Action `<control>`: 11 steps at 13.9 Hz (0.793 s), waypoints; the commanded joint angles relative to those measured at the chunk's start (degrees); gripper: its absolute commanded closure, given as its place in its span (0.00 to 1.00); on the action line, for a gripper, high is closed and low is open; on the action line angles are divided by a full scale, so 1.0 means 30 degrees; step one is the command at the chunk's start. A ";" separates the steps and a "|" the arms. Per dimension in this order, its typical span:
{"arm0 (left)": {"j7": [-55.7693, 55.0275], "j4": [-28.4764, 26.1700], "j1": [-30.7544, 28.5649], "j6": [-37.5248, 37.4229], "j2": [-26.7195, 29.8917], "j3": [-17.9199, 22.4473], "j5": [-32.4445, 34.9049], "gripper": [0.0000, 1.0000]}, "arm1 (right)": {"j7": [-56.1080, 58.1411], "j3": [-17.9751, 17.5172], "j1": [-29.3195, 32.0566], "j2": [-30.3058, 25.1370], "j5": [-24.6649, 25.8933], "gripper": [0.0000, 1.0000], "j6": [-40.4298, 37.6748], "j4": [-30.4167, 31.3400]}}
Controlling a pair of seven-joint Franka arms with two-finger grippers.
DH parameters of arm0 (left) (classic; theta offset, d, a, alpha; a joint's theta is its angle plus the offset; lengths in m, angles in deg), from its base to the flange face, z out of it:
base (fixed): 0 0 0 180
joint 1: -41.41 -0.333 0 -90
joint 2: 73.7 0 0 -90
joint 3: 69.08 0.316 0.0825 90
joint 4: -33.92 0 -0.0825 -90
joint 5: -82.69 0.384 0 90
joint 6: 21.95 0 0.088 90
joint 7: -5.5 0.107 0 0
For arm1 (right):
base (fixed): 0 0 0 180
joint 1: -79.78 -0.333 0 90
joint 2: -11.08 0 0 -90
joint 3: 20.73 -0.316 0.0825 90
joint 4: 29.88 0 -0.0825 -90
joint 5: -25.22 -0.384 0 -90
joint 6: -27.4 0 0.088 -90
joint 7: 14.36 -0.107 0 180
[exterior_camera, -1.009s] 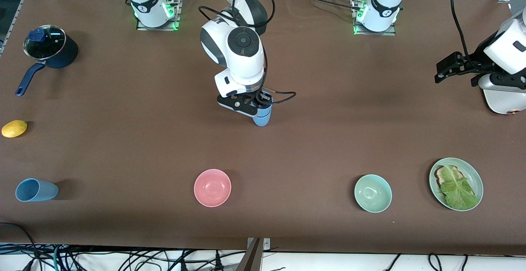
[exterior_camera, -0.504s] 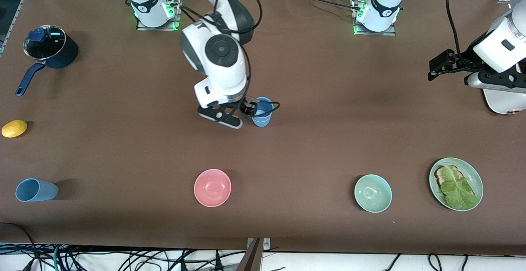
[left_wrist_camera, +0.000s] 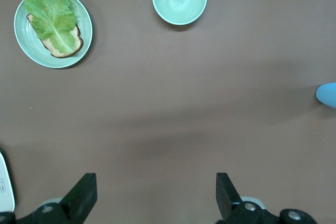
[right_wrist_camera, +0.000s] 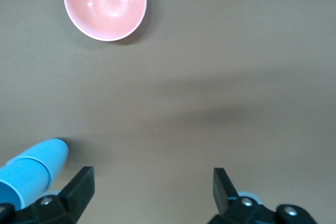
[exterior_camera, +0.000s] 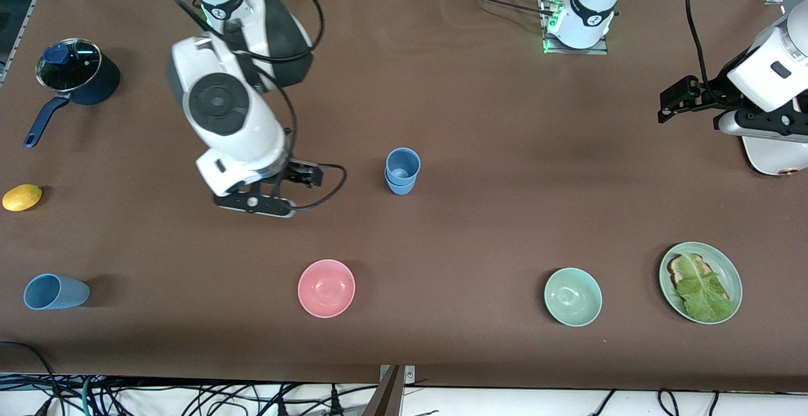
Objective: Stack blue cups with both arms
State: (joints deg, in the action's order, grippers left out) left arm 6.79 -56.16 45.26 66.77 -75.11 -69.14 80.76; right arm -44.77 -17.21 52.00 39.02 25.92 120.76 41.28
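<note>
Two blue cups stand nested upright at the middle of the table; they also show in the right wrist view as stacked cups. A third blue cup lies on its side near the front edge at the right arm's end. My right gripper hangs open over bare table beside the stack, toward the right arm's end, its fingers holding nothing. My left gripper waits open and empty over the left arm's end; the left wrist view shows its fingertips wide apart and an edge of the cups.
A pink bowl, a mint-green bowl and a plate of toast and lettuce sit along the front. A dark pot with a lid and a lemon lie at the right arm's end. A white toaster stands under the left arm.
My right gripper opened, let go of the upper cup and drew away toward the right arm's end. The two cups stay nested. The left arm has barely shifted.
</note>
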 commanded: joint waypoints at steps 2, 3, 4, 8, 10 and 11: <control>0.0011 0.0612 0.0005 -0.0217 -0.0262 -0.0040 -0.0002 0.00 | 0.3126 0.0144 0.1721 -0.2541 -0.0522 0.00 -0.1674 0.0858; -0.0018 0.0614 -0.0082 -0.0217 -0.0262 -0.0011 -0.0002 0.00 | 0.4440 0.0143 0.2454 -0.3156 -0.0787 0.00 -0.2172 0.0977; -0.0018 0.0614 -0.0199 -0.0217 -0.0262 0.0018 -0.0089 0.00 | 0.5584 0.0143 0.3129 -0.3830 -0.0790 0.00 -0.2525 0.1413; -0.0135 0.0817 -0.0229 -0.0217 -0.0233 0.0077 -0.0061 0.00 | 0.8227 -0.0120 0.5825 -0.7461 -0.0819 0.00 -0.2529 0.4574; -0.0369 0.0994 -0.0229 -0.0217 -0.0233 0.0077 -0.0032 0.00 | 0.9194 -0.0498 0.6938 -0.8490 -0.0819 0.00 -0.2441 0.5718; -0.0370 0.0995 -0.0258 -0.0246 -0.0204 0.0077 -0.0032 0.00 | 0.9344 -0.0907 0.7582 -0.8930 -0.0819 0.00 -0.2382 0.6246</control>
State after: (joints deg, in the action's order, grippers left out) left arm 6.17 -55.03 44.56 66.80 -75.15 -68.99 80.76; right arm -18.36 -17.05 71.36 16.98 24.22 112.31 53.70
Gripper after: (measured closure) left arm 0.000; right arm 0.000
